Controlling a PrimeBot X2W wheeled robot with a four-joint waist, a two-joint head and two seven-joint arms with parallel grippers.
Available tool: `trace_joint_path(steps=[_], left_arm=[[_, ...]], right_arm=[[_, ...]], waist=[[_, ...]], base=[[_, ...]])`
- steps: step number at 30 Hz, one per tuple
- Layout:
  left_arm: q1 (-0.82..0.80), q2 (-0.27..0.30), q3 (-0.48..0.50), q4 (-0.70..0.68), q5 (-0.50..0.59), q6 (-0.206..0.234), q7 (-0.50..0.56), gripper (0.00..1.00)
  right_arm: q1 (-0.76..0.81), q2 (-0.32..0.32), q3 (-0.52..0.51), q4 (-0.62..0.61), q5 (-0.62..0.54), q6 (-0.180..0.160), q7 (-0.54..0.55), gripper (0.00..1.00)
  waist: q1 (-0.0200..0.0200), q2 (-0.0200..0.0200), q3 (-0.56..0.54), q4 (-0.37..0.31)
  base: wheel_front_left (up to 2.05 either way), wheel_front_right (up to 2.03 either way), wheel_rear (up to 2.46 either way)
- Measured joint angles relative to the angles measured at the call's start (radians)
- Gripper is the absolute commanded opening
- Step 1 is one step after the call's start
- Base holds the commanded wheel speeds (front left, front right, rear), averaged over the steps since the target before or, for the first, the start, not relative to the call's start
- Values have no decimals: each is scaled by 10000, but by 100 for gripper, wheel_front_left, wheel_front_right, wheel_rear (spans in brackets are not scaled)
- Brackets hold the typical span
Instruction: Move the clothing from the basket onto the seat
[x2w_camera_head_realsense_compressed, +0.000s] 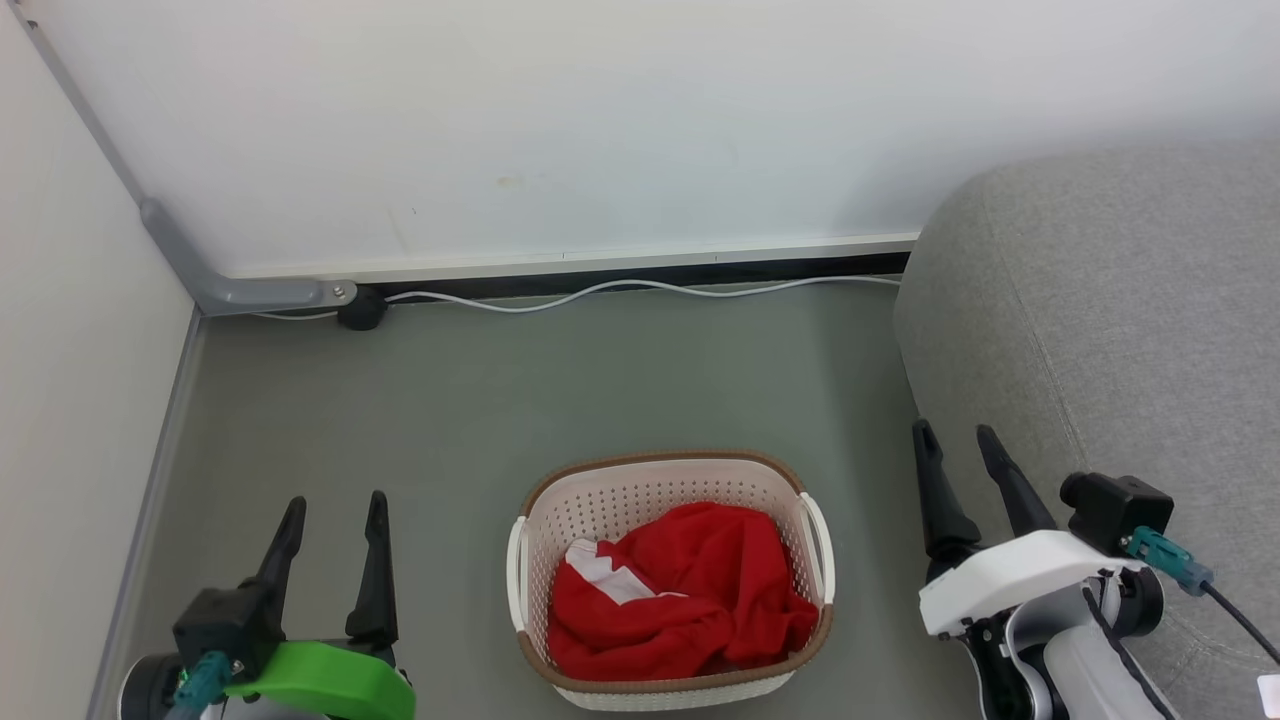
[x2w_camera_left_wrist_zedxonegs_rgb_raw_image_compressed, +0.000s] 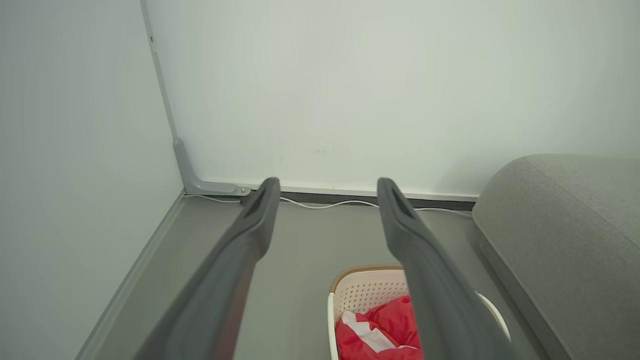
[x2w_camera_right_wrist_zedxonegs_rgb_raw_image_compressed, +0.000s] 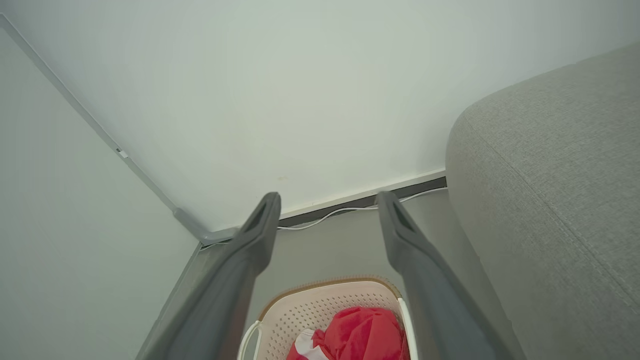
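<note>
The cream basket (x2w_camera_head_realsense_compressed: 640, 490) with a brown rim sits on the grey floor, low in the middle of the head view. Red clothing (x2w_camera_head_realsense_compressed: 690, 595) with white stripes lies crumpled inside it, also seen as red clothing (x2w_camera_left_wrist_zedxonegs_rgb_raw_image_compressed: 380, 330) and red clothing (x2w_camera_right_wrist_zedxonegs_rgb_raw_image_compressed: 360, 335). The grey seat (x2w_camera_head_realsense_compressed: 1120, 330) rises at the right. My left gripper (x2w_camera_head_realsense_compressed: 335, 510) hangs open to the left of the basket, empty. My right gripper (x2w_camera_head_realsense_compressed: 955, 440) is open between the basket and the seat, empty. The basket (x2w_camera_left_wrist_zedxonegs_rgb_raw_image_compressed: 365, 287) and basket (x2w_camera_right_wrist_zedxonegs_rgb_raw_image_compressed: 320, 305) show low between the fingers.
A white wall with a dark baseboard runs across the back, with a white cable (x2w_camera_head_realsense_compressed: 600, 290) and a small black plug (x2w_camera_head_realsense_compressed: 362, 310) along it. A grey metal bracket (x2w_camera_head_realsense_compressed: 230, 290) sits in the left corner. Bare grey floor (x2w_camera_head_realsense_compressed: 500, 390) lies beyond the basket.
</note>
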Motion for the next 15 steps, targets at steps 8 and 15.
trace_joint_path(steps=[8,15], left_arm=[[168,0,-113,-84,1099,73,-274,100],[347,-12,-111,-2,1453,86,-474,100]], right_arm=[[4,-48,291,-38,-1103,-96,-297,100],[9,-65,433,-69,-1735,-184,-479,100]], waist=[[0,0,8,9],[0,0,14,14]], base=[[0,0,0],[0,0,0]])
